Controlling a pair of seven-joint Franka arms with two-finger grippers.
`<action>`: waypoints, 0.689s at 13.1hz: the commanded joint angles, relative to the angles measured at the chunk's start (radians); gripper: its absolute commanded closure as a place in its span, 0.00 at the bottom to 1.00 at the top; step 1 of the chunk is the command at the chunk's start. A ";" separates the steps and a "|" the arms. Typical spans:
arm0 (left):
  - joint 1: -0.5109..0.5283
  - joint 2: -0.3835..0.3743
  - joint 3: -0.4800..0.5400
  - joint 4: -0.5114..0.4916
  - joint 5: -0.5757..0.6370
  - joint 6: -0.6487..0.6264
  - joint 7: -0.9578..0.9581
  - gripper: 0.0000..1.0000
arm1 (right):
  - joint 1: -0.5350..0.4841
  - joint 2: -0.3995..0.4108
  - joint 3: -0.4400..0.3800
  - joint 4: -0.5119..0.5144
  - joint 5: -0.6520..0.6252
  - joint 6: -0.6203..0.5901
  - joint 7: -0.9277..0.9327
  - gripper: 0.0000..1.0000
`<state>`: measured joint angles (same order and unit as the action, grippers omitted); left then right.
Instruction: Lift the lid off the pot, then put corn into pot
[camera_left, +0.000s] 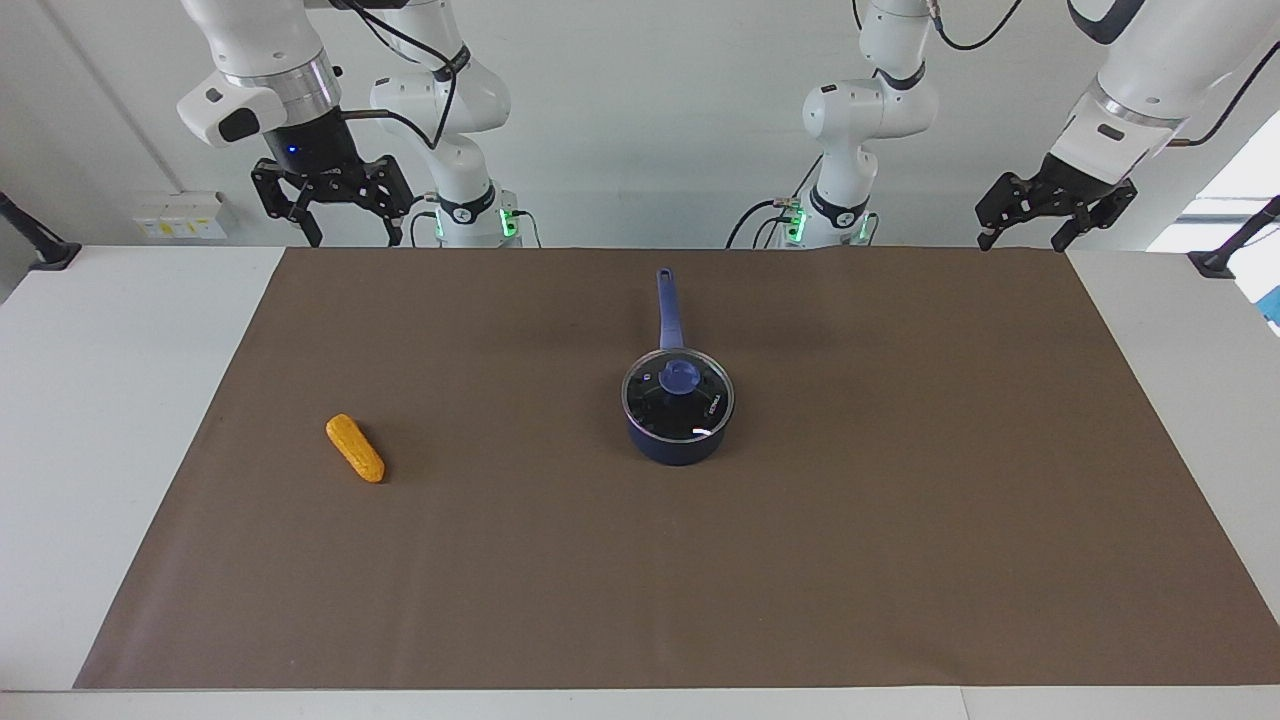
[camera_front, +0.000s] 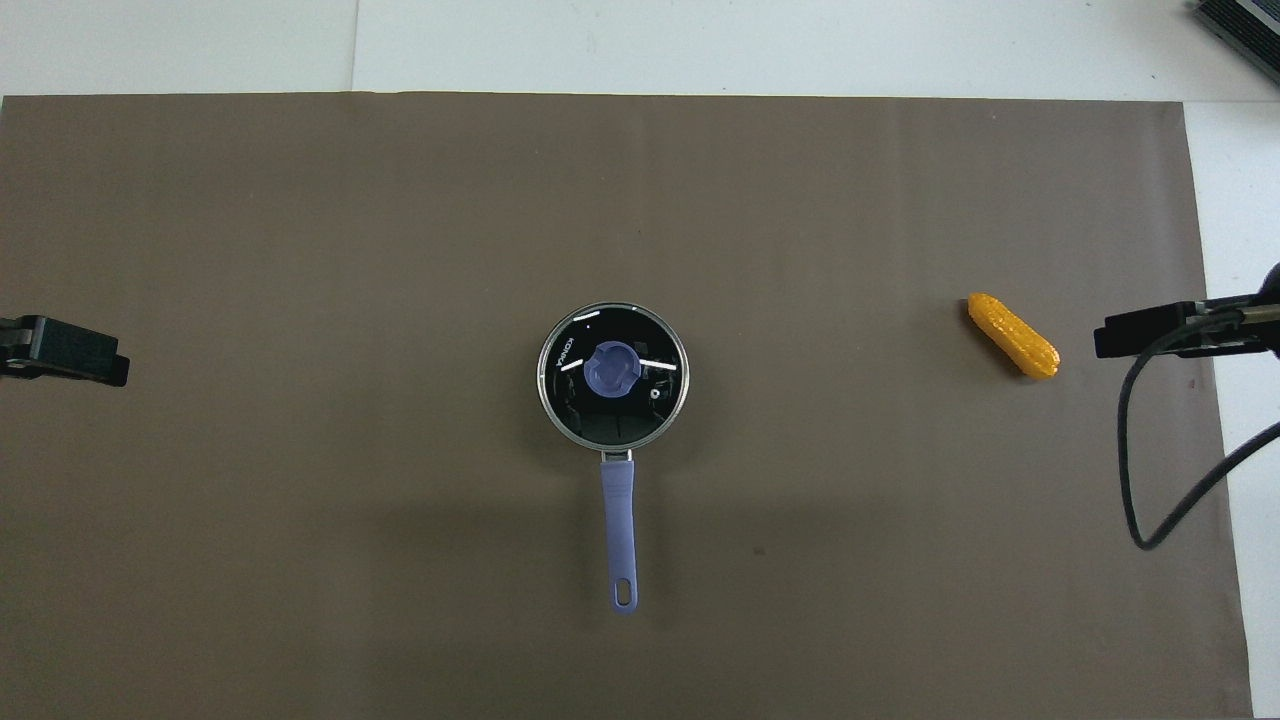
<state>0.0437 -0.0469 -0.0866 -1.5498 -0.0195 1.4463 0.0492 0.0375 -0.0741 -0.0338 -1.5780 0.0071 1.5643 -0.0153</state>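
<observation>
Lid (camera_left: 678, 391) sits on pot (camera_left: 676, 445) at frame centre, corn (camera_left: 355, 448) lower left, as open left gripper (camera_left: 1033, 235) and right gripper (camera_left: 349, 228) wait above; lifting the knob likely comes first.

In the overhead view only a dark tip of the left gripper (camera_front: 65, 350) shows, cut off by the frame's edge, and the right gripper's body is likewise cropped at its edge, though its fingers show there. The pot (camera_left: 676, 440) has its inside hidden under the lid (camera_left: 678, 395), whose glass shows mostly glare and reflections. Small lettering on the lid is too tiny to read.
</observation>
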 joint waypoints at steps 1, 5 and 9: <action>-0.010 0.001 0.008 0.011 -0.003 0.005 0.014 0.00 | -0.027 -0.001 0.005 -0.001 -0.004 -0.001 -0.050 0.00; -0.005 -0.001 0.008 0.010 -0.007 0.006 0.000 0.00 | -0.027 -0.004 0.005 -0.010 -0.002 -0.001 -0.049 0.00; 0.001 -0.002 0.010 0.014 -0.010 0.003 -0.002 0.00 | -0.027 -0.009 0.005 -0.017 -0.001 -0.001 -0.049 0.00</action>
<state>0.0444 -0.0472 -0.0806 -1.5498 -0.0195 1.4478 0.0500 0.0193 -0.0741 -0.0344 -1.5816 0.0071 1.5643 -0.0429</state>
